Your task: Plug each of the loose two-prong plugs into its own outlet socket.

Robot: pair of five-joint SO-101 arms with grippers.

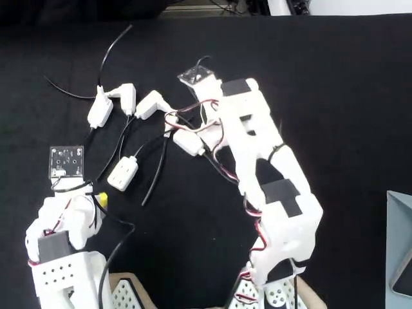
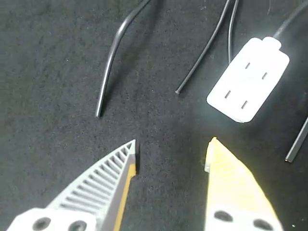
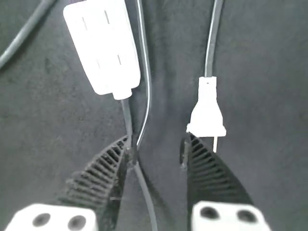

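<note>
The right tool [image 3: 155, 142] is hovering part open at a small white two-prong plug [image 3: 207, 113] lying loose on the black desk [image 3: 269, 72] beside a white rectangular outlet socket [image 3: 103, 48]. The left tool [image 2: 173, 141] is gaping by a second white socket [image 2: 248, 79]. This plug is awaiting insertion.

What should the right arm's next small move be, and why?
Probably shift the right gripper sideways to centre over the white two-prong plug. Its jaws stand open, but the plug lies beside one fingertip, and a black cable runs between them.
</note>
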